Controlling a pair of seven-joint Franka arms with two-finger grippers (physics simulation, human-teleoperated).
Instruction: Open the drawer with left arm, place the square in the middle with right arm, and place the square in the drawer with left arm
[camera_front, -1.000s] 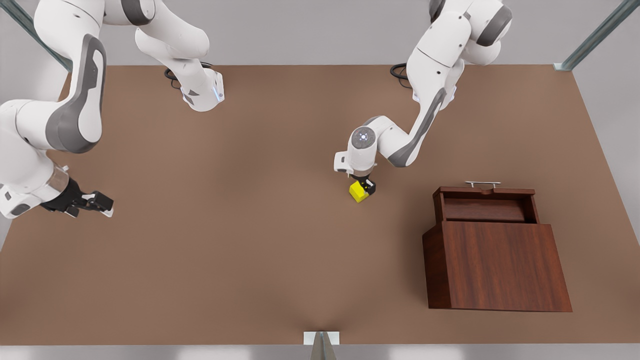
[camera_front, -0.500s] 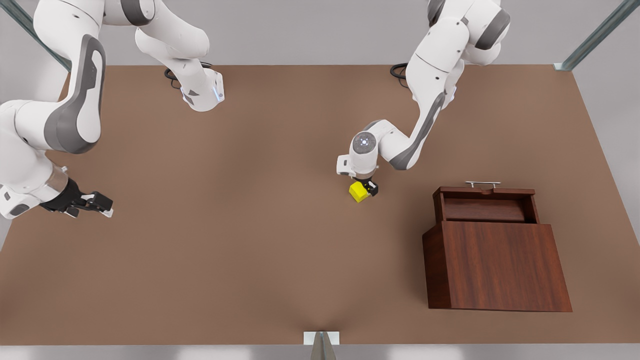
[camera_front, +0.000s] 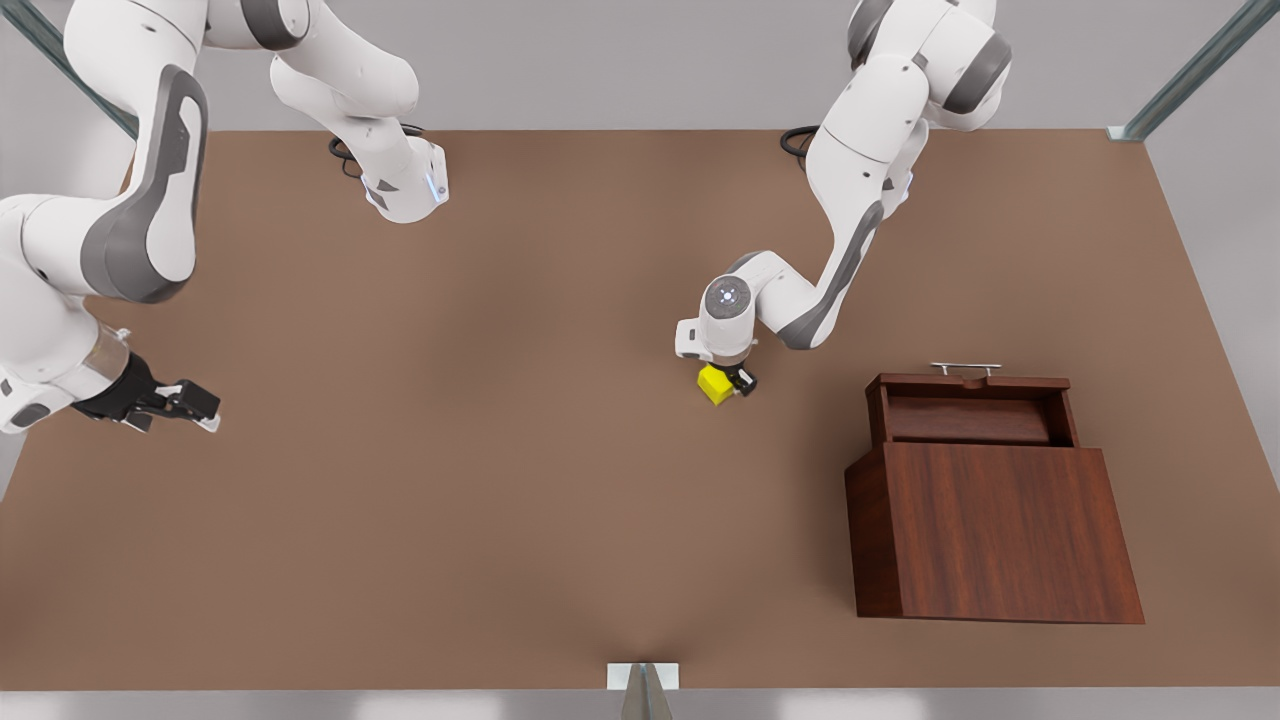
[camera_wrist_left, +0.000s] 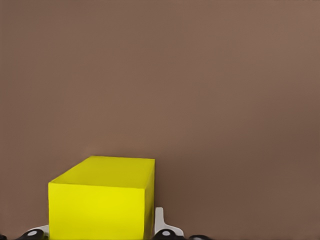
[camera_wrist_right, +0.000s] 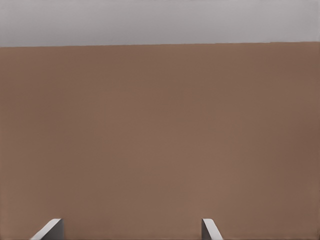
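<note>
The square (camera_front: 713, 384) is a small yellow cube near the table's middle, and my left gripper (camera_front: 729, 383) is shut on it from above. In the left wrist view the square (camera_wrist_left: 102, 200) sits between the fingertips (camera_wrist_left: 161, 226), tight against both sides. The drawer (camera_front: 968, 418) stands pulled out of its dark wood cabinet (camera_front: 1000, 530) at the front view's right, its silver handle (camera_front: 965, 368) facing the back, its tray bare. My right gripper (camera_front: 196, 410) waits open low over the table at the front view's far left, its fingertips (camera_wrist_right: 50, 230) spread over bare tabletop.
The brown table (camera_front: 480, 480) is wide and flat, with the two arm bases (camera_front: 405, 185) along its far edge. A small metal bracket (camera_front: 642, 680) sits at the near edge. Metal frame struts (camera_front: 1190, 70) rise at the back corners.
The left hand has shifted a little over the square, covering more of it. The right gripper has drifted slightly toward the front view's left and back.
</note>
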